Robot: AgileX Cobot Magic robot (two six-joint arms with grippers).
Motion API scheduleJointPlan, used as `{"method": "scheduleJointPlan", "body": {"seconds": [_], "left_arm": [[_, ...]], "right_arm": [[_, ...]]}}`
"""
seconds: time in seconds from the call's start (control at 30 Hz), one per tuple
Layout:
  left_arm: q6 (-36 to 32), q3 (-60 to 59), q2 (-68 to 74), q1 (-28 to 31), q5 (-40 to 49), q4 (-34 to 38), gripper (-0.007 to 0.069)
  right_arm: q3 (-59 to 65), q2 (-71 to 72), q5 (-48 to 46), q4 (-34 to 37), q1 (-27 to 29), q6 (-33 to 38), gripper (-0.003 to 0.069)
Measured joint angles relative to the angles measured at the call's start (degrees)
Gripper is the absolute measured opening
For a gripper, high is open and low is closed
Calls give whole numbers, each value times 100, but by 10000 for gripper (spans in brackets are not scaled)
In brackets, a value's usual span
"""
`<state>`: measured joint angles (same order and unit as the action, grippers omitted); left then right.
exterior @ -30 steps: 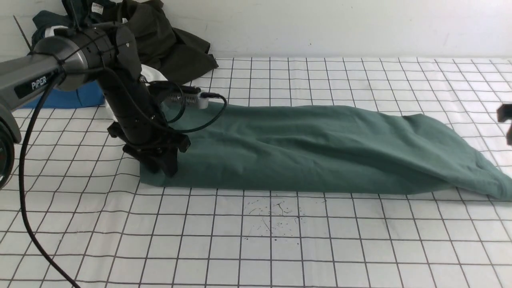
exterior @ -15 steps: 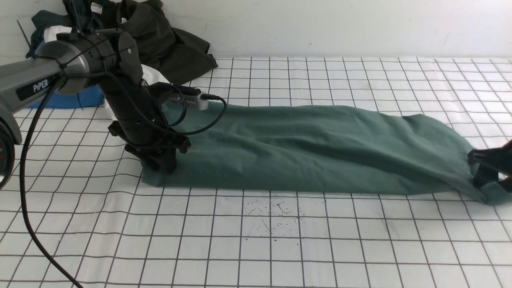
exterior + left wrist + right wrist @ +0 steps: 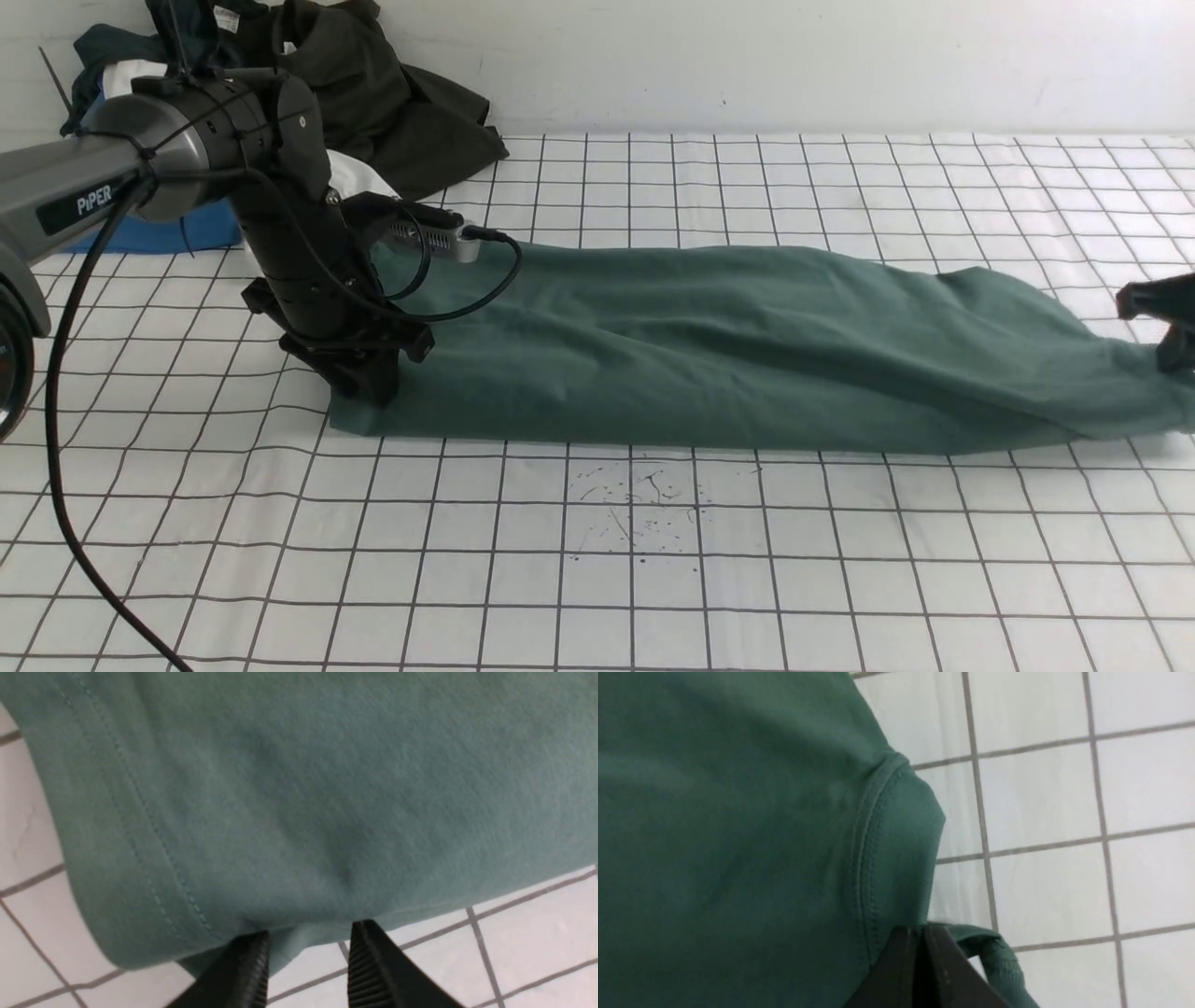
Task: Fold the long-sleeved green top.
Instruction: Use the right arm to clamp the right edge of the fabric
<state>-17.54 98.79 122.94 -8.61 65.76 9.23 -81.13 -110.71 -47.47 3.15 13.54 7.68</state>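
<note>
In the front view the top (image 3: 747,345) lies as a long folded band across the middle of the frame on the gridded table (image 3: 597,560), running from left of centre out to the right edge. My left gripper (image 3: 369,387) comes down at centre left onto the band's near left corner, its tips at the cloth where it meets the table. My right gripper (image 3: 1167,345) shows only partly at the right edge, at the band's far end, and that end sits a little raised there. A heap of dark clothes (image 3: 373,84) lies in the upper left, well apart from the top. In the left wrist view the top (image 3: 303,788) fills most of the picture, with a stitched hem line (image 3: 154,835) running along its edge. The left gripper (image 3: 308,947) has its ribbed fingers (image 3: 252,961) partly closed with the hem edge just past the tips, not caught between them, so I read it as not gripping the top; white table (image 3: 537,933) shows through the gap behind the tips. In the right wrist view the right gripper (image 3: 922,938) has its jaws pressed tight together on the edge of the top (image 3: 738,835), just beside a double-stitched seam (image 3: 873,835). A small flap of cloth sticks out past the tips, over the table (image 3: 1064,788).
</note>
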Motion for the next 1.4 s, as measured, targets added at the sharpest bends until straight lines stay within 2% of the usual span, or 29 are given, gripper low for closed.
{"method": "scheduleJointPlan", "body": {"seconds": [0.27, 0.37, 0.53, 0.63, 0.67, 0.73, 0.83, 1.0, 1.1, 1.23, 1.4], "left_arm": [[-5, 0, 0, 43, 5, -6, 234], [-5, 0, 0, 48, 5, -16, 234], [-5, 0, 0, 48, 15, -16, 234], [-10, 0, 0, 48, 33, -16, 234], [-10, 0, 0, 48, 33, -16, 234], [-10, -2, 0, 48, 35, -16, 234], [-10, -2, 0, 48, 46, -16, 234], [-10, -2, 0, 48, 51, -16, 234], [-10, -2, 0, 48, 51, -16, 234], [-10, -2, 0, 48, 51, -16, 234], [-10, 5, -6, 48, 46, 7, 234]], "right_arm": [[-267, -67, -101, -617, 0, -382, -6], [-273, -205, -139, -653, 44, -546, -3], [-273, -506, -251, -523, 161, -562, 66], [-273, -588, -265, -346, 247, -584, 228], [-273, -588, -265, -315, 255, -593, 239], [-278, -588, -213, -315, 288, -695, 366], [-278, -603, -215, -284, 301, -768, 505], [-307, -896, -351, -119, 301, -669, 583], [-337, -958, -391, 68, 312, -513, 580], [-349, -971, -439, 335, 323, -111, 516], [-356, -951, -565, 624, 329, 284, 254]]}}
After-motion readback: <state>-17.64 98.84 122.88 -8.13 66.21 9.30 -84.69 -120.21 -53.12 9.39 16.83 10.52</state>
